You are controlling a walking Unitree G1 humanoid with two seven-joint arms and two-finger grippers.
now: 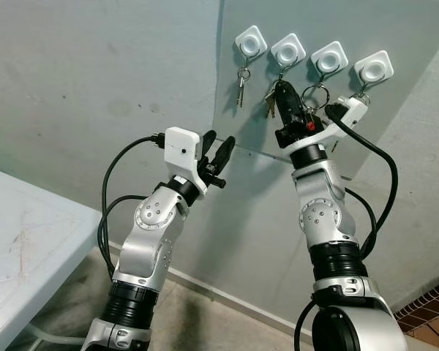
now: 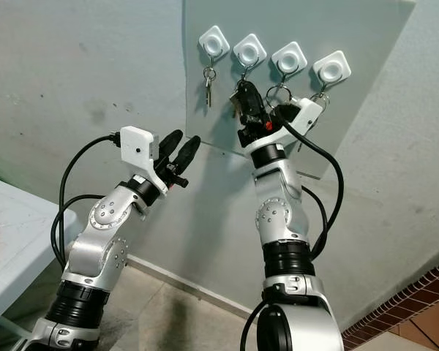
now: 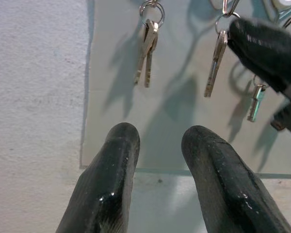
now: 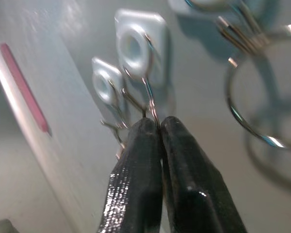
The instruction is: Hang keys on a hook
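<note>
— Grey and smooth, that panel point(image 1: 395, 29) on the rough wall point(image 1: 95, 66) carries four white square hooks point(image 1: 288, 50), each with a round dimple. What do we see of our right gripper point(image 1: 286, 99)?

— We see it raised to the second hook from our left, its black fingers point(image 4: 145, 160) pressed together on a thin wire ring point(image 4: 149, 99) hanging from that hook. The keys point(image 1: 271, 104) dangle just beside the fingers, partly hidden behind them.

— And the other sets?

— One pair of keys point(image 3: 146, 56) hangs free on the leftmost hook. A large ring point(image 1: 316, 93) hangs at the third; what is on the fourth is too small to make out.

— Our left gripper point(image 1: 216, 150)?

— Lower, near the panel's bottom edge, fingers parted and holding nothing. A pale tabletop point(image 1: 22, 241) is cut off at our left.
</note>
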